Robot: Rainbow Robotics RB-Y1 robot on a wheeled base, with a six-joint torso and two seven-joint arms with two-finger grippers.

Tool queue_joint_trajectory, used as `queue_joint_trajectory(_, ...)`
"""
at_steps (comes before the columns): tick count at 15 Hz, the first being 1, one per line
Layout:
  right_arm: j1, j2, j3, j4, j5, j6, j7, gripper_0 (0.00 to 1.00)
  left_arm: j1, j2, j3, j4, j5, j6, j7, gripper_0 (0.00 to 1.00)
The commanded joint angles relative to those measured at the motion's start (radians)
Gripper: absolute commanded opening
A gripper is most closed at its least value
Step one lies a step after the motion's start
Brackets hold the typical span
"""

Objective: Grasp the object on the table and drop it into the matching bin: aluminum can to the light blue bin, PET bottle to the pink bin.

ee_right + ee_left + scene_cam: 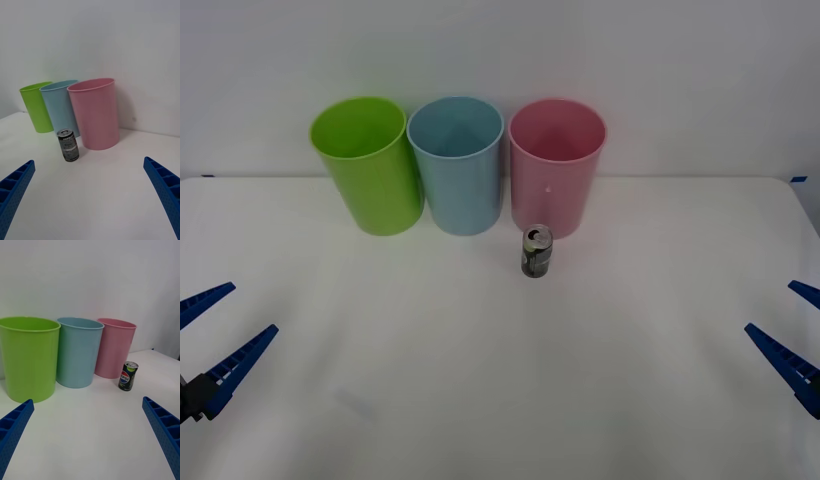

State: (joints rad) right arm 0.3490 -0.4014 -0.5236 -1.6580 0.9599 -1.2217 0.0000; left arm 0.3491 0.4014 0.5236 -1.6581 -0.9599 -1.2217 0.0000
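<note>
A small aluminum can (537,251) (68,145) (128,376) stands upright on the white table (500,380), just in front of the pink bin (557,166) (96,112) (114,347). The light blue bin (457,163) (60,107) (78,351) stands to the pink bin's left. My left gripper (210,335) (88,442) is open near the table's front left edge, far from the can. My right gripper (795,335) (88,202) is open at the front right edge, also far from the can.
A lime green bin (367,162) (36,106) (28,356) stands left of the light blue one; the three bins form a row at the back against a white wall. Bare tabletop lies between the grippers and the can.
</note>
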Motion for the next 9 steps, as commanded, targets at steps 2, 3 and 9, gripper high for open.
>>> queue_joint_trajectory(2,0.001,-0.010,0.001,0.001,0.010,0.005,-0.002,1.00,0.000,0.000,0.000,0.000,0.000,0.000,0.000,1.00)
queue_joint_trajectory(3,0.001,-0.016,0.002,0.000,0.010,0.007,-0.003,1.00,0.000,0.000,0.000,0.000,0.000,0.000,0.000,1.00)
queue_joint_trajectory(9,-0.038,-0.014,0.089,0.012,0.059,0.051,0.009,1.00,0.000,0.000,0.000,0.000,0.000,0.000,0.000,1.00)
